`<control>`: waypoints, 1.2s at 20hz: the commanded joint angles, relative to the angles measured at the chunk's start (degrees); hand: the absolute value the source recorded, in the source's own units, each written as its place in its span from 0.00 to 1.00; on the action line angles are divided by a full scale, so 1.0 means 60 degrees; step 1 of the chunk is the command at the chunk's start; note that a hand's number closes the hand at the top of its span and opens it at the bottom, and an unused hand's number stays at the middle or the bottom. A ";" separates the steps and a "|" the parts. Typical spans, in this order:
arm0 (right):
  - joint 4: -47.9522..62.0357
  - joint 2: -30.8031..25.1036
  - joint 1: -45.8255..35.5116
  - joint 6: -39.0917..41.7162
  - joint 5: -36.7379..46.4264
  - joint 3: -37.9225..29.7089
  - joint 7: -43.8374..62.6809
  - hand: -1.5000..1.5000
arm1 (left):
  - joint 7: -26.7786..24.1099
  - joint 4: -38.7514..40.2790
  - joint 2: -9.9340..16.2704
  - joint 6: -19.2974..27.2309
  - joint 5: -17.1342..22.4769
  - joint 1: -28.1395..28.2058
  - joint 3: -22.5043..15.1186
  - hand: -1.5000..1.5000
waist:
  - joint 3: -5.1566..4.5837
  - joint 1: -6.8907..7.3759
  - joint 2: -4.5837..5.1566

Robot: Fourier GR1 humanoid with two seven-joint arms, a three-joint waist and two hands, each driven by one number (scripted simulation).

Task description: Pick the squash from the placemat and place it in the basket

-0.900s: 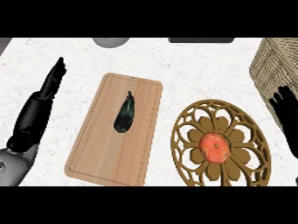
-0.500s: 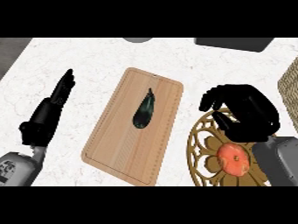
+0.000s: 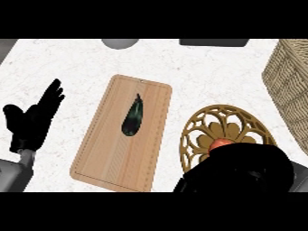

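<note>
Head view, looking steeply down on the white tabletop (image 3: 203,67): the right hand (image 3: 246,164) comes in from the lower edge and covers the near part of the gold openwork placemat (image 3: 213,122). An orange-red squash (image 3: 220,144) peeks out at the hand's upper left edge, touching or just under it. Whether the fingers are spread or curled round the squash cannot be told; the hand reads as one dark mass. The squash lies immediately up and left of the palm, too hidden to give a long axis. The woven basket (image 3: 296,97) stands to the right of the placemat, up and right from the hand, so the carry would run that way. The left hand (image 3: 36,118) rests open, fingers straight, at the left, well apart from the squash. Between the hands a dark green vegetable (image 3: 133,116) lies lengthwise on a wooden cutting board (image 3: 116,158).
</note>
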 commanded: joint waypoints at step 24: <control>0.1523 -0.4699 -0.5554 0.3507 0.2711 -0.1701 0.0113 0.00 | 0.0610 0.0553 -0.0364 -0.0439 0.0036 -0.0764 0.0577 0.50 | -0.0028 0.0028 0.0150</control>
